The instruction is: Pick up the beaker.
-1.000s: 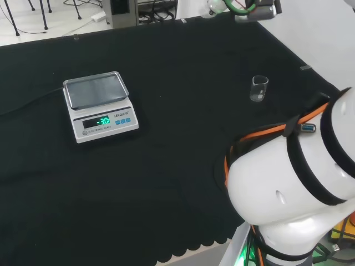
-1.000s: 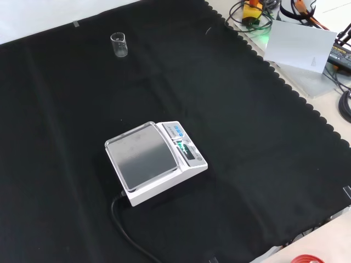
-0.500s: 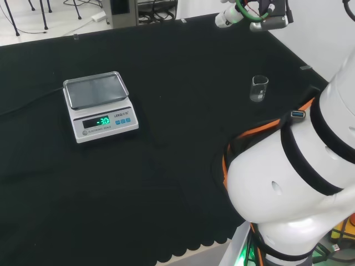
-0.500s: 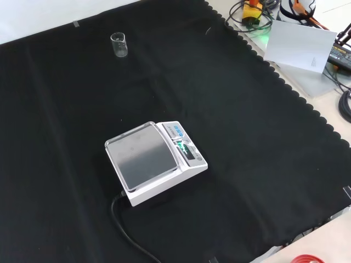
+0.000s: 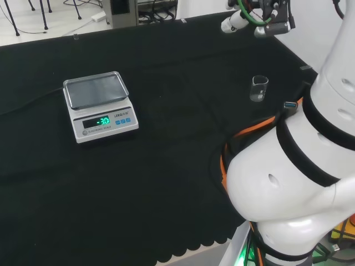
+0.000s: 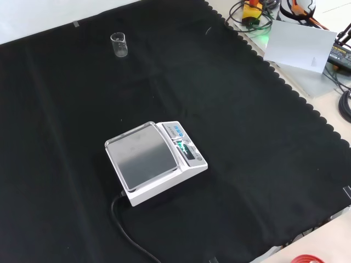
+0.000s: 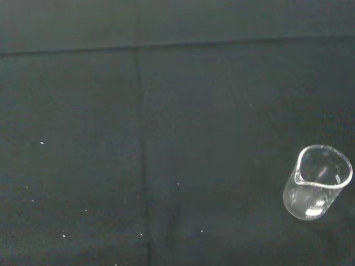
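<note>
A small clear glass beaker (image 5: 258, 88) is seen standing upright on the black cloth of the tabletop (image 5: 166, 166), apparently empty, with its pouring lip visible in the wrist view (image 7: 317, 182). In the head view it is placed toward the right, just left of the arm's white links (image 5: 299, 183); in the front view (image 6: 119, 44) it is found near the far edge of the cloth, left of centre. Bare cloth lies all around it, and nothing touches it.

Parts of the robot hand (image 5: 233, 23) are seen at the top of the head view, raised above the cloth and well apart from the beaker; whether its fingers are spread or curled cannot be told.

A white electronic scale (image 5: 100, 106) with a steel pan is set well apart from the beaker, toward the left in the head view and near the middle in the front view (image 6: 155, 162), with a black cable (image 6: 125, 230) led off toward the near edge. Wide open cloth is left between scale and beaker. The scalloped hem of the cloth (image 6: 285, 87) is visible along the right side in the front view.
</note>
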Action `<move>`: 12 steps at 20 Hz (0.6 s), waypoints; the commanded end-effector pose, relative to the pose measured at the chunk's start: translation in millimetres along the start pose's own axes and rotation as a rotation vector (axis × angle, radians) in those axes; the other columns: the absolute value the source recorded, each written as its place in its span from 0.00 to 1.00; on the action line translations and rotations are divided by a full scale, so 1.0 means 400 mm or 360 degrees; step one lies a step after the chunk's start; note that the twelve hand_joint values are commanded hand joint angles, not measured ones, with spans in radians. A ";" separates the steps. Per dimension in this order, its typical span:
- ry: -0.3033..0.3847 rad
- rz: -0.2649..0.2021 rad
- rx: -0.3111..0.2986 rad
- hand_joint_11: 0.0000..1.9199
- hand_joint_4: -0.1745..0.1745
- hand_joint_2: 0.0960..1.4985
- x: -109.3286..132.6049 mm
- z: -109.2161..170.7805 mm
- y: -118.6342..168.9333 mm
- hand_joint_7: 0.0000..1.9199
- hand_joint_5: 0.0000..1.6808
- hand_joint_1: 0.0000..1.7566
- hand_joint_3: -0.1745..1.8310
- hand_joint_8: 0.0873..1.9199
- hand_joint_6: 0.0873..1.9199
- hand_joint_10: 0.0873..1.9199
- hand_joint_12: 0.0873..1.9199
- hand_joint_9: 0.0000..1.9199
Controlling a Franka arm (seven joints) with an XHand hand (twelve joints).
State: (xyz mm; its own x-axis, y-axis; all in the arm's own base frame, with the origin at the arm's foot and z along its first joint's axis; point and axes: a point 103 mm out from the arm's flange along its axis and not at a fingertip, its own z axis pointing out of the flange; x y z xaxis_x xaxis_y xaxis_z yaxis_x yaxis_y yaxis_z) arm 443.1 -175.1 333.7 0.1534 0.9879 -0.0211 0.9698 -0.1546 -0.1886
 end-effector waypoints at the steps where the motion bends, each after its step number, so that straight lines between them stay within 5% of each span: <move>1: 0.0073 0.0061 0.0102 0.08 0.44 0.71 -0.089 0.057 0.067 0.18 0.28 0.42 0.00 0.30 0.03 0.37 0.72 0.24; 12: 0.0144 0.0122 0.0179 0.08 0.44 0.71 -0.209 0.148 0.113 0.18 0.28 0.42 0.00 0.30 0.03 0.37 0.72 0.24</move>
State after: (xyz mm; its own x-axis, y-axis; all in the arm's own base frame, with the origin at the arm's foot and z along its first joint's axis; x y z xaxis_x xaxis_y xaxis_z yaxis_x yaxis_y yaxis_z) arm 467.7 -240.7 284.6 0.2263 0.9739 0.0155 0.9358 -0.2130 -0.2808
